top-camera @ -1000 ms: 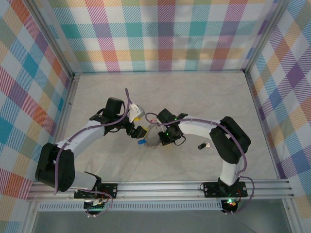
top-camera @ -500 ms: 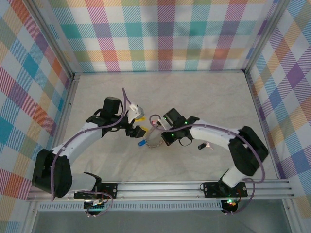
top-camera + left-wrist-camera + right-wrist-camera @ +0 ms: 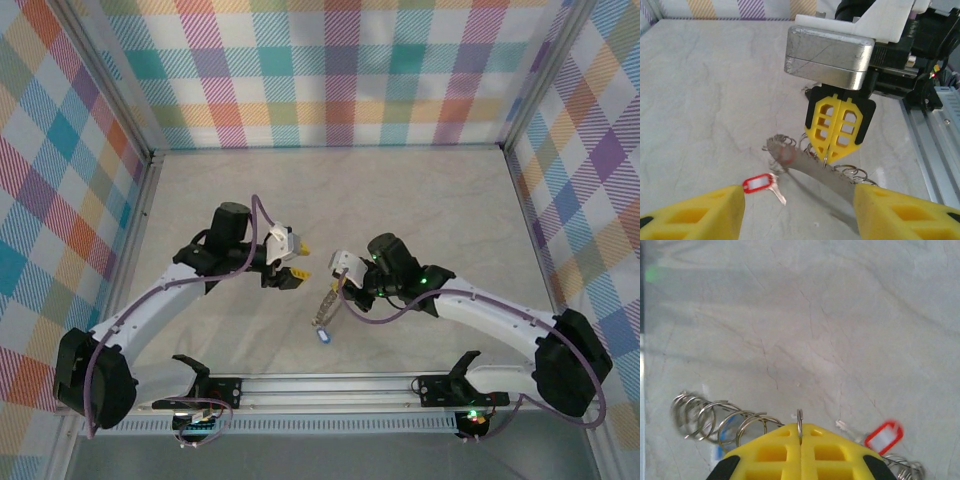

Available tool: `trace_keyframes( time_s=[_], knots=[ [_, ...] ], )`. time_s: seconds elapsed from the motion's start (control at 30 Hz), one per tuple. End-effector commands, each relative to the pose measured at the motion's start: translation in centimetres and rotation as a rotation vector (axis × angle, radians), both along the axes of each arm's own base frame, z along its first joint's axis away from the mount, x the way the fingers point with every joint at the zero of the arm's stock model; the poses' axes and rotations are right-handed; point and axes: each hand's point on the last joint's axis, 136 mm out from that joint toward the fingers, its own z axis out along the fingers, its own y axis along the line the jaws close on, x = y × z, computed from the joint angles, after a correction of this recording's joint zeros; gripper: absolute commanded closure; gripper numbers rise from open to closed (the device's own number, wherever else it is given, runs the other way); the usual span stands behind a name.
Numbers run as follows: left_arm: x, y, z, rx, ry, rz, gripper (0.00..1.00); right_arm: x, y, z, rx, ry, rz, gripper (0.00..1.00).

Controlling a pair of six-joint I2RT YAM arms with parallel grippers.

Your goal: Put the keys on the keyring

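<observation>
My right gripper (image 3: 338, 285) (image 3: 800, 427) is shut on the thin silvery keyring (image 3: 800, 419), gripped edge-on. A chain of wire rings (image 3: 722, 415) trails from it and hangs toward the near edge (image 3: 327, 312), ending in a blue tag (image 3: 325, 337). One of the keys, with a red head (image 3: 758, 182) (image 3: 884, 436), is just below the ring; whether it rests on the table I cannot tell. My left gripper (image 3: 295, 263) (image 3: 799, 200) faces the right gripper (image 3: 829, 152) a short way to its left, open, nothing between its yellow fingers (image 3: 690, 215).
The pale marble tabletop (image 3: 400, 200) is walled by plaid panels with metal posts (image 3: 145, 200). A metal rail (image 3: 330, 385) carrying both arm bases runs along the near edge. The right arm's elbow (image 3: 570, 365) sits low at the right front.
The right gripper rose and turned with the ring, pulling the chain and blue tag along. The left gripper's fingers have come closer together and it stayed roughly in place.
</observation>
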Motion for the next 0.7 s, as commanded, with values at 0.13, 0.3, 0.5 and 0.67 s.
trace_keyframes(
  time_s=[0.13,0.3,0.5,0.67],
  knots=[
    [-0.6,-1.6,0.1,-0.037,-0.068,-0.007,0.49,-1.2,1.6,5.1,0.174,-0.127,0.122,1.0],
    [-1.3,-1.7,-0.4,-0.022,-0.063,-0.027,0.49,-1.5,1.9,6.4,0.214,-0.142,0.141,1.0],
    [-2.1,-1.8,0.7,-0.046,-0.059,-0.052,0.59,-1.3,2.1,6.8,0.233,-0.154,0.14,1.0],
    [-2.7,-1.6,-0.7,0.022,-0.044,-0.104,0.6,-0.9,2.4,7.0,0.247,-0.157,0.131,1.0]
  ],
)
